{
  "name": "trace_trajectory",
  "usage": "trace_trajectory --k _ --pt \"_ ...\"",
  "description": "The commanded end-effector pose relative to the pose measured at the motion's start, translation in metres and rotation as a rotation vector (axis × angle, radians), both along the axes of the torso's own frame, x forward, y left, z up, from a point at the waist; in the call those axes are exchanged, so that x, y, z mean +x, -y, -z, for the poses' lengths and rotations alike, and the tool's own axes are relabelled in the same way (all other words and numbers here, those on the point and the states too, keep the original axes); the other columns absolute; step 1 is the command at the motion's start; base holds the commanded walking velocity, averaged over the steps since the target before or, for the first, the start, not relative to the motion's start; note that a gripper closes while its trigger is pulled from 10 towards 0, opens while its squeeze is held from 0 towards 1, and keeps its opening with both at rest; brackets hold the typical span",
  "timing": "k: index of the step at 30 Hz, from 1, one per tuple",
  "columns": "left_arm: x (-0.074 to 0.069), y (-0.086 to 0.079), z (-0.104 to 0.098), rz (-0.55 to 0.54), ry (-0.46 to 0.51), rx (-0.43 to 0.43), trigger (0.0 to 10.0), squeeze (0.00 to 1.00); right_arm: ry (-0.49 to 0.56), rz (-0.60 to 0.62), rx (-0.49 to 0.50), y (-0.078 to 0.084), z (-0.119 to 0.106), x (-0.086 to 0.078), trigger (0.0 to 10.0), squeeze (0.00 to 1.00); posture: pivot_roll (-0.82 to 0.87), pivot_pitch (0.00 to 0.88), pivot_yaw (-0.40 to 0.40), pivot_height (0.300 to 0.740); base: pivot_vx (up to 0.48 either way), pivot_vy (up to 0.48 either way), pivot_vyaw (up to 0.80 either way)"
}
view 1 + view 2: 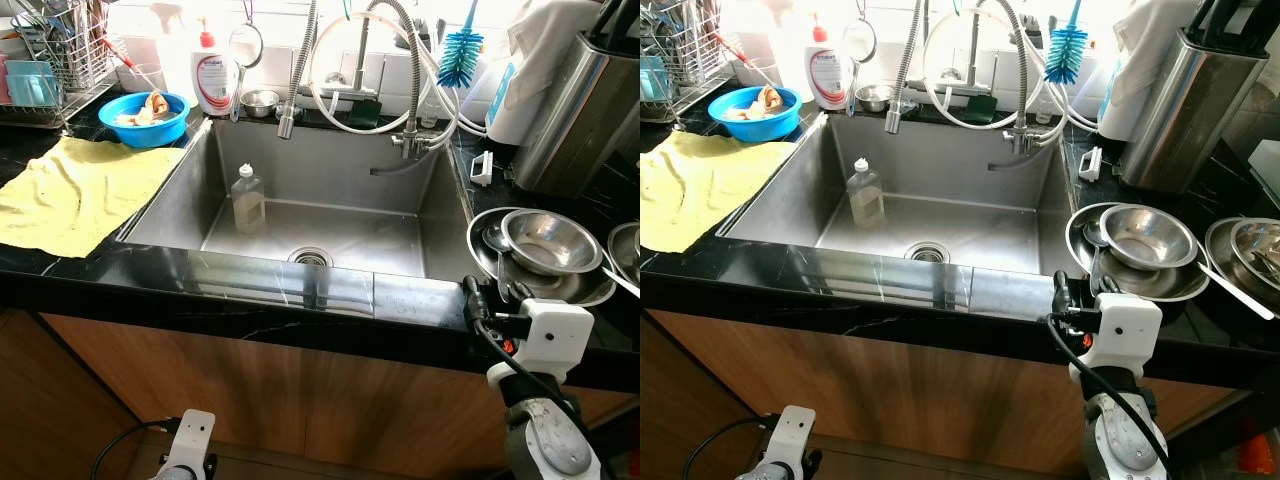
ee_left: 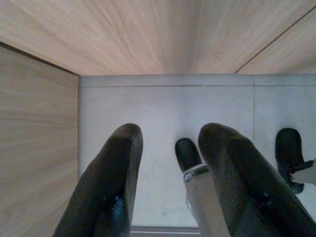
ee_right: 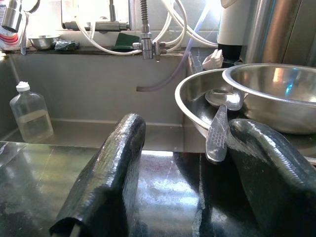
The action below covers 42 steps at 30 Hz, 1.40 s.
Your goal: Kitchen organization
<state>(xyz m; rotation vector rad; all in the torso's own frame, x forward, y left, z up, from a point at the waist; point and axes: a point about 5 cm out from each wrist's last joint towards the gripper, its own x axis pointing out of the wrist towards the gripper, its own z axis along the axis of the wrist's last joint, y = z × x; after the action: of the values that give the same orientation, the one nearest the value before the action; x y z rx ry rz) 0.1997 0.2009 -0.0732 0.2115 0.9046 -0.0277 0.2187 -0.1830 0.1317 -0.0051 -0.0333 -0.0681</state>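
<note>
My right gripper (image 3: 190,148) is open and hovers over the black counter's front edge (image 1: 300,290), just right of the sink (image 1: 330,235). Directly beyond its fingers, a small steel bowl (image 1: 548,240) is nested in a wider steel bowl (image 3: 195,103), with a spoon (image 3: 217,133) lying over the wide bowl's rim. A clear plastic bottle (image 1: 247,198) with a white cap stands upright in the sink basin. My left gripper (image 2: 170,148) hangs low beside the wooden cabinet front, open, pointing down at a pale floor.
A yellow cloth (image 1: 80,190) is spread on the counter left of the sink. Behind it are a blue bowl (image 1: 150,118) with food scraps, a dish rack (image 1: 50,60) and a soap bottle (image 1: 214,75). Hoses, a blue brush (image 1: 460,50) and a steel container (image 1: 575,110) crowd the back right.
</note>
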Motion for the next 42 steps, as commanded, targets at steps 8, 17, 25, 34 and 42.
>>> trace_trajectory --k 8,17,25,34,42 --pt "-0.005 -0.002 0.003 -0.007 -0.019 0.004 10.0 0.00 -0.006 -0.001 -0.012 0.000 0.000 0.003 0.0 0.00 -0.14 0.000 -0.057 0.740 0.000 0.000 0.00" --pt "-0.005 -0.001 0.002 -0.009 -0.017 0.005 10.0 0.00 -0.007 0.005 -0.023 0.004 -0.001 0.005 0.0 0.00 -0.14 0.000 -0.057 0.740 0.000 0.000 0.00" --pt "-0.004 -0.002 0.002 -0.013 -0.016 0.009 10.0 0.00 -0.003 0.005 -0.022 0.005 -0.002 0.006 0.0 0.00 -0.14 0.000 -0.058 0.740 0.000 0.000 0.00" --pt "-0.004 -0.001 0.002 -0.013 -0.014 0.008 10.0 0.00 0.012 -0.011 -0.022 0.002 -0.006 0.010 0.0 0.00 -0.14 0.000 -0.058 0.740 0.000 0.000 0.00" --pt "-0.004 -0.001 0.002 -0.013 -0.013 0.006 10.0 0.00 0.027 -0.012 -0.024 0.003 -0.010 0.011 0.0 0.00 -0.14 0.000 -0.057 0.740 0.000 0.000 0.00"
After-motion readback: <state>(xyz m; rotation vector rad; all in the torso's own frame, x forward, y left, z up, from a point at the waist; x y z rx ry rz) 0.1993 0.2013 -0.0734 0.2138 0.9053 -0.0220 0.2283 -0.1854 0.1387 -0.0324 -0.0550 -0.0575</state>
